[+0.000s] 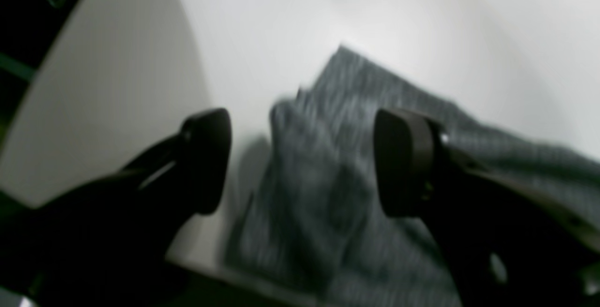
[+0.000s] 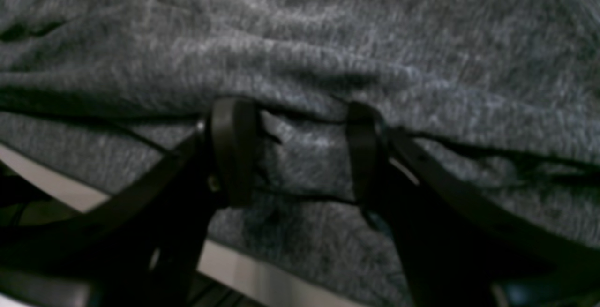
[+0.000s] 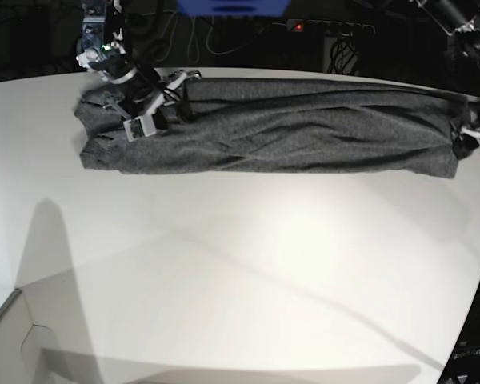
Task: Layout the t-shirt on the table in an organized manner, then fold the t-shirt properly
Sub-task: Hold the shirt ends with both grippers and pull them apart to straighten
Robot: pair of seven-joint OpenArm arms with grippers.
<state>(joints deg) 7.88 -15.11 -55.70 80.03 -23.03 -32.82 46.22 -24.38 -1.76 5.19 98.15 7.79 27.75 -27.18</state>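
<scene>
Looking past your left gripper, you can see its jaws standing wide apart with nothing between the pads; a corner of the t-shirt lies loose just beyond and below them. Your right gripper also has its jaws spread, held above the knit with no cloth between the pads. The shirt lies as a long rumpled band along the far edge of the table, stretched between your two tools. Watch that far edge: the fabric sits right beside it, so a pull away from you could drag cloth over the side. Closing the right tool too deep may also gather several layers and carry the creases into the fold.
</scene>
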